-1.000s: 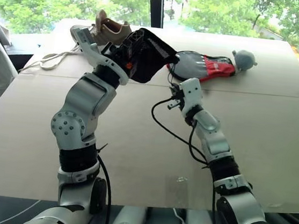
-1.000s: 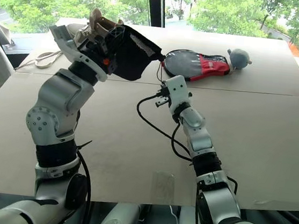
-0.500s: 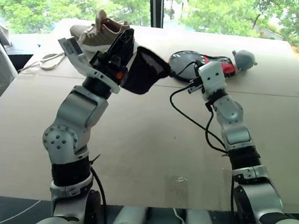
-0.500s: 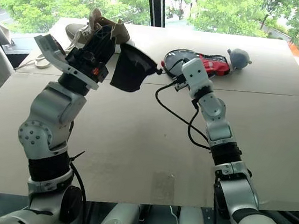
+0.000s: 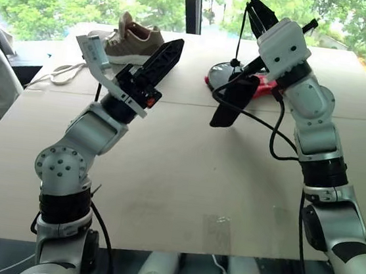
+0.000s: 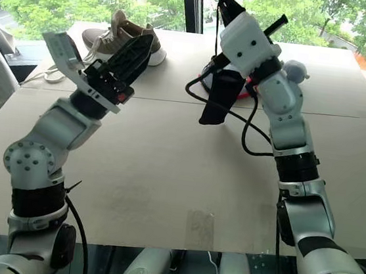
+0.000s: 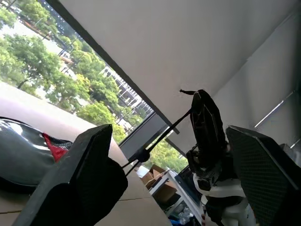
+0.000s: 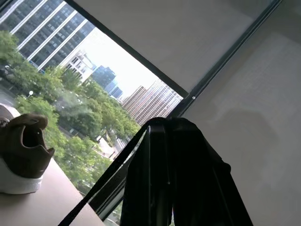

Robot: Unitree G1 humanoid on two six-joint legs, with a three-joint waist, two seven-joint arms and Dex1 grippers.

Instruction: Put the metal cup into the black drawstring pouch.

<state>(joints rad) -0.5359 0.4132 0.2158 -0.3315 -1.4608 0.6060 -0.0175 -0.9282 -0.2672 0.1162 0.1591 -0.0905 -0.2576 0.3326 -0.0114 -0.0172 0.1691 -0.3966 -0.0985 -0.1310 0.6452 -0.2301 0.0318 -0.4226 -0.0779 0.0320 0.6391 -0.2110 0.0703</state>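
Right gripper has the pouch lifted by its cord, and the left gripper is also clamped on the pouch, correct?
Not quite. The left gripper is open and clear of the pouch, as the left eye view shows. The right gripper does hold the pouch up by its cord.

Past my left fingers the tan table carries a beige shoe and a white cord; beyond my right fingers lie a black-and-red case and a grey ball.

Bright daylight from window behind table; soft shadows, faint glare on near edge; wrist views backlit, pincers dark.
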